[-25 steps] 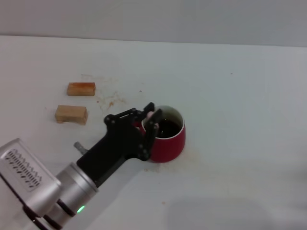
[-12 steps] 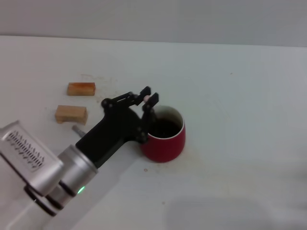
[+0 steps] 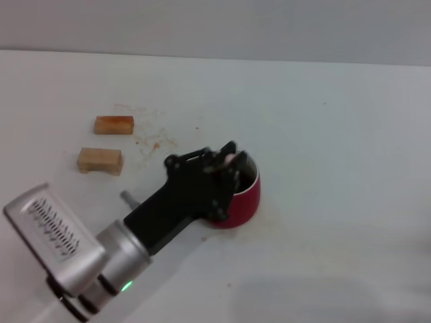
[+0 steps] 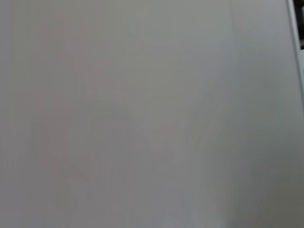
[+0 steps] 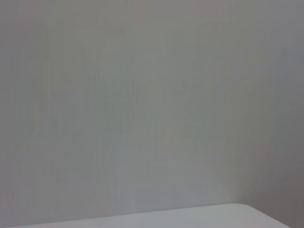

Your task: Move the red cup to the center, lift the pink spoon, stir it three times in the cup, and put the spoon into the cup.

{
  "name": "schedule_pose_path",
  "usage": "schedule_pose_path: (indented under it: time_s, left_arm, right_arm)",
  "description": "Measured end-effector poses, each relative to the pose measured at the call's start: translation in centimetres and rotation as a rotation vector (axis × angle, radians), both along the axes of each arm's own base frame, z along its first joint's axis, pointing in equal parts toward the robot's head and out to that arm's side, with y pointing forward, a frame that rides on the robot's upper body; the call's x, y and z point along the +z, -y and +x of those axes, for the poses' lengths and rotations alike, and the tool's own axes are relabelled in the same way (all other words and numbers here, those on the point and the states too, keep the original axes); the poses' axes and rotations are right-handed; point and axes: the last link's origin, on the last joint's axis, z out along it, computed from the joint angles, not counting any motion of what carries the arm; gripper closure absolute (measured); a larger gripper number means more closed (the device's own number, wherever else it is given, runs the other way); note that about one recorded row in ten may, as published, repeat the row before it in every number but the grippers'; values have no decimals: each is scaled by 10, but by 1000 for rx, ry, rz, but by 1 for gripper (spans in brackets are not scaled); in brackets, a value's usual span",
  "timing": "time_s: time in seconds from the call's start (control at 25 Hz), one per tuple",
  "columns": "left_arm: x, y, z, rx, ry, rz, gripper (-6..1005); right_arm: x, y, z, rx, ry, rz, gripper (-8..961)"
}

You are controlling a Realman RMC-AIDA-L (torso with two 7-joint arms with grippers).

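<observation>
Left gripper (image 3: 229,161) over the mouth of the red cup (image 3: 244,200), black fingers closed w/ a small pale pink bit pinched between the tips, apparently the pink spoon's handle end (image 3: 230,159). Rest of spoon hidden behind the gripper body; can't tell if the bowl sits in the liquid. Gripper body black, angled up from lower left, covering most of the cup's opening and its left side. Silver wrist section w/ a green light behind it, then a grey ribbed housing near the lower left corner of the head view.

Cup upright on the white table (image 3: 337,134), roughly mid-table, only its right wall and a sliver of white inner rim visible. Handle not visible.

Two tan blocks well apart from the cup, off to the left: the nearer block (image 3: 100,161) paler, the farther block (image 3: 114,125) more orange, one behind the other, not touching. Faint brownish stains (image 3: 151,138) on the tabletop between blocks and cup.

Right gripper not seen in head view. Right wrist view: blank grey wall plus a strip of white table edge. Left wrist view: plain grey, nothing identifiable.
</observation>
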Motion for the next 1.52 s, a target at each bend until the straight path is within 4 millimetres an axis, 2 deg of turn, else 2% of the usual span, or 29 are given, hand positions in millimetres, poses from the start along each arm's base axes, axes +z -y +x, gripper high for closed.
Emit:
schedule_pose_path:
  time_s: [0.12,0.32,0.84,1.0,1.12,1.32,1.52]
  left_arm:
    - [5,5,-11,44,4,21,765]
    - [13,0,-22,92,3,62,762]
    - [10,-17,-9,83,35,3,753]
    - [19,-22,-12,97,33,69,587]
    - [37,-30,-27,158,15,194,503]
    - [82,-37,-80,371,4,397,396]
    - [100,-28,-124,542,8,437,274]
  right_arm:
    - [0,-2,0,4,1,0,954]
    - [0,-3,-1,7,1,-1,954]
    - [-1,0,-1,5,-1,1,953]
    - [0,0,-1,6,1,1,953]
    - [0,1,-1,7,2,4,953]
    - [3,1,-3,18,14,23,953]
    - [6,3,-9,57,29,37,953]
